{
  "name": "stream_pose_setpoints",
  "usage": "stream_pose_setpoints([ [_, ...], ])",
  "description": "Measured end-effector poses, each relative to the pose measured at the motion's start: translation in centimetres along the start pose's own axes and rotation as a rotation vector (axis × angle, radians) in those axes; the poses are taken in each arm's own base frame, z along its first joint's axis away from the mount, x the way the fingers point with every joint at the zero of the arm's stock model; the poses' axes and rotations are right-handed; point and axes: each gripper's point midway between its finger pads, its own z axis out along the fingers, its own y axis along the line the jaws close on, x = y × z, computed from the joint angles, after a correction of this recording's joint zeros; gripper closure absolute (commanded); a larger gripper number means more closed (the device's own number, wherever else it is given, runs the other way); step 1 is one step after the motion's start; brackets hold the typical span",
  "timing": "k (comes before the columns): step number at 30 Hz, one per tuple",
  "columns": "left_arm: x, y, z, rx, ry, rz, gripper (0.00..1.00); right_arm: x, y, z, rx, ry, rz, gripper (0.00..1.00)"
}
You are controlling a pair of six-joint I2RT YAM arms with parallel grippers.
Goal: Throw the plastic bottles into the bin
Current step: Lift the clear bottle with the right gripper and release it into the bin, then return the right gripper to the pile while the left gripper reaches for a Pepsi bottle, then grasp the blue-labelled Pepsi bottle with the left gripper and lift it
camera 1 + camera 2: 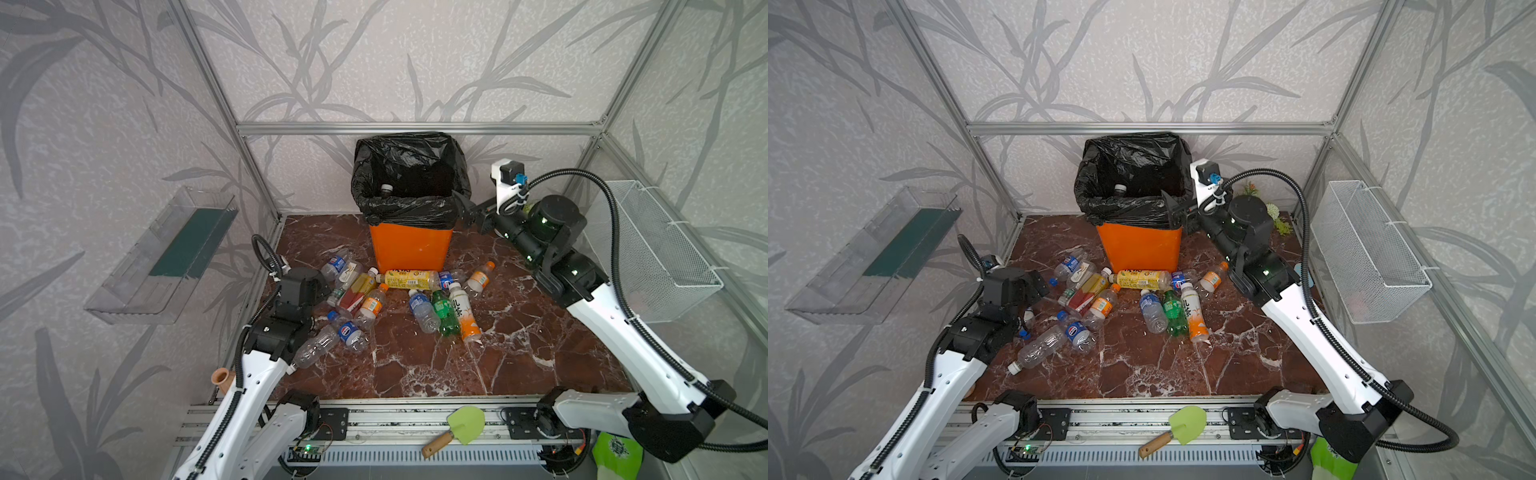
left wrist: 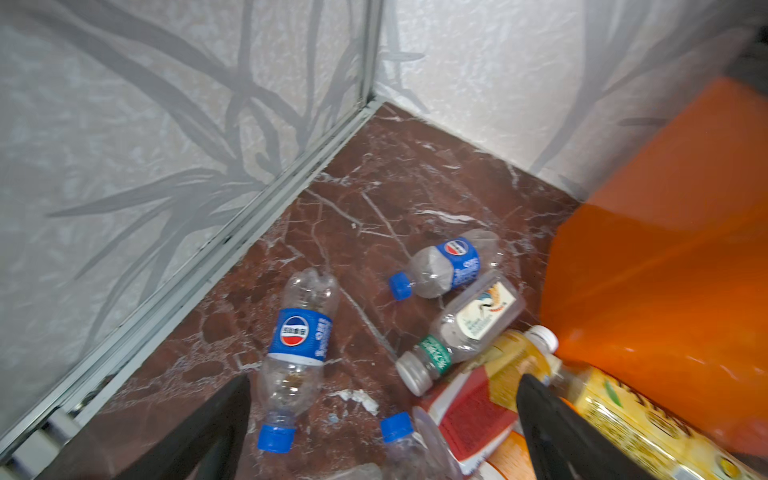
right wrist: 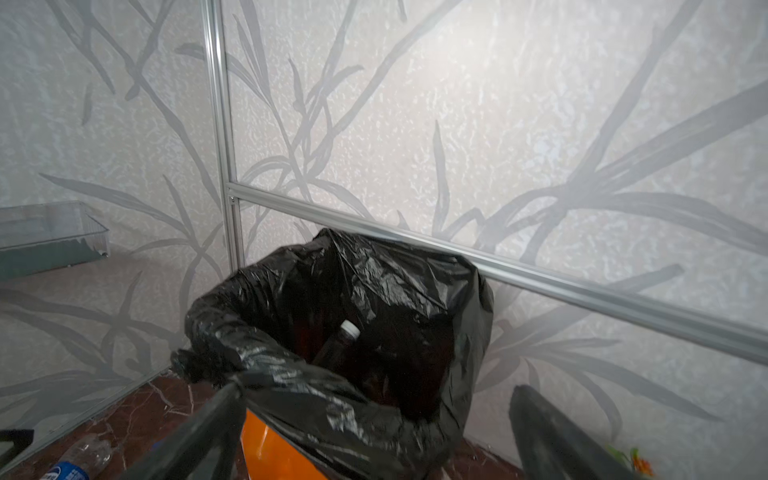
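My right jaws stand wide apart and empty at the black-lined rim of the bin (image 1: 410, 249); inside it a white-capped bottle (image 3: 347, 332) leans against the bag. My left jaws gape too, holding nothing, low over the plastic bottles (image 1: 409, 279), which lie on their sides on the marble tabletop (image 1: 498, 353) in front of the bin.

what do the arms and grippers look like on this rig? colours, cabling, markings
The left arm and right arm have white link shells and black joint housings. A black corrugated cable conduit loops along each. Small green lights glow on the right arm's joints. The left gripper and right gripper have plain black tapered fingers. No legible markings.
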Motion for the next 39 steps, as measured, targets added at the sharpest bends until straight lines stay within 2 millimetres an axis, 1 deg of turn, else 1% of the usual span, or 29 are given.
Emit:
stream_pose_setpoints([
  [3,1.1,1.9,2.0,-0.085,0.057,-0.011,0.02,6.7,-2.6,-1.0,0.077,0.098,0.063,0.01],
  [4,1.6,2.4,2.7,-0.109,0.079,-0.011,0.03,9.2,-3.5,-1.6,0.111,0.142,0.084,0.01],
  [6,2.9,3.1,3.9,-0.145,0.129,-0.001,0.03,13.7,-5.3,-3.3,0.181,0.215,0.131,0.01],
  [8,4.1,3.6,5.1,-0.178,0.181,0.010,0.03,17.6,-6.9,-5.3,0.245,0.271,0.188,0.01],
  [10,4.9,4.0,6.1,-0.200,0.220,0.014,0.03,20.6,-7.9,-7.4,0.293,0.312,0.241,0.01],
  [14,6.1,5.2,8.1,-0.250,0.286,-0.001,0.04,24.3,-9.0,-10.5,0.369,0.336,0.336,0.01],
  [17,7.0,5.9,9.4,-0.269,0.334,-0.019,0.07,25.9,-9.6,-12.1,0.412,0.329,0.392,0.01],
  [20,8.2,6.4,10.6,-0.283,0.388,-0.031,0.08,26.7,-10.3,-12.7,0.447,0.321,0.431,0.01],
  [24,9.7,6.8,12.0,-0.298,0.473,-0.025,0.11,26.6,-11.2,-12.7,0.473,0.301,0.458,0.01],
  [30,10.7,6.1,14.1,-0.276,0.569,-0.020,0.14,27.7,-11.6,-12.2,0.480,0.324,0.482,0.01],
  [32,11.3,6.2,14.5,-0.274,0.597,-0.025,0.16,27.9,-11.6,-12.2,0.480,0.329,0.489,0.01],
  [36,12.7,6.4,14.9,-0.272,0.652,-0.025,0.21,27.7,-12.1,-12.2,0.491,0.315,0.501,0.01],
  [39,13.7,6.3,15.2,-0.267,0.692,-0.019,0.27,27.6,-12.4,-12.3,0.499,0.306,0.514,0.01],
])
